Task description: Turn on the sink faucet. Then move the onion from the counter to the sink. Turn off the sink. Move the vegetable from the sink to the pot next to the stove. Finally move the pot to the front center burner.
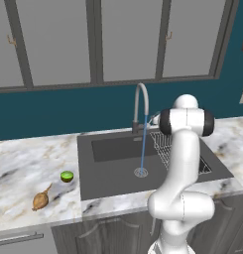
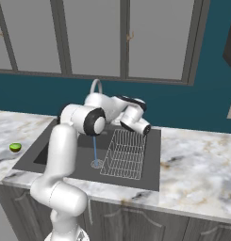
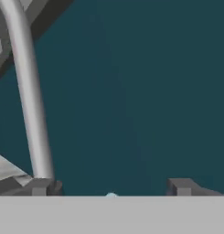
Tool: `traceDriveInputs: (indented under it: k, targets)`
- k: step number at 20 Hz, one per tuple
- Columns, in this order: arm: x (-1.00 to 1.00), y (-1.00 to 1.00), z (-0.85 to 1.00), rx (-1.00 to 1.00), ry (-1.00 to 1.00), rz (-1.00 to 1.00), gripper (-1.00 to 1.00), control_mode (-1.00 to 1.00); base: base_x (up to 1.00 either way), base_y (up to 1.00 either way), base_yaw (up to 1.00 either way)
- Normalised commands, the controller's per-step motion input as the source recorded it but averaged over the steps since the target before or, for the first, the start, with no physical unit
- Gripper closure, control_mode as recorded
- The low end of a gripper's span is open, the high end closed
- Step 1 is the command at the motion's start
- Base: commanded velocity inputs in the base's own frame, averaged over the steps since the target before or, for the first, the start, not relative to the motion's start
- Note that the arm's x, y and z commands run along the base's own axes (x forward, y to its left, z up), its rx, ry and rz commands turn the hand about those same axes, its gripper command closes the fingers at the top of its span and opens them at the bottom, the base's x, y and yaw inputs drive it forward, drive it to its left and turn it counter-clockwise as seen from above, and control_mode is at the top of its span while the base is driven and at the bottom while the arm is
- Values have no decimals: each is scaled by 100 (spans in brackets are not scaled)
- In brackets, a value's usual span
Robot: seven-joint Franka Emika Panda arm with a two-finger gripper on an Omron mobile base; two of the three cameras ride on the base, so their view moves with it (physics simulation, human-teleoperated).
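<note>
slim arched metal faucet (image 1: 141, 106) over dark matte rectangular sink (image 1: 113, 171), veined marble counter (image 1: 24, 168), hand (image 3: 111, 187) spread wide

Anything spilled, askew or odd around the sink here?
Nothing stands out. Water runs from the faucet straight onto the drain of the sink, none on the counter. The onion and lime lie on the counter left of it.

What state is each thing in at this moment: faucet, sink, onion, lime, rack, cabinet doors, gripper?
sink faucet: on, a thin stream running down to the drain.
sink: holds no vegetable, water falling at its drain.
onion: lying on the counter, left of the sink.
lime: on the counter, untouched.
wire rack: sitting in the sink's right side.
cabinet doors: closed.
gripper: open, holding nothing, by the faucet.
</note>
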Motion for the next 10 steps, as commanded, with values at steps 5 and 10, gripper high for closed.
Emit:
traceDriveInputs:
  k: [5,10]
  targets:
    - [-71,-6,40,0,-11,0,-100,-100,0,0,0]
    - [-94,0,34,0,-11,2,-100,-100,0,0,0]
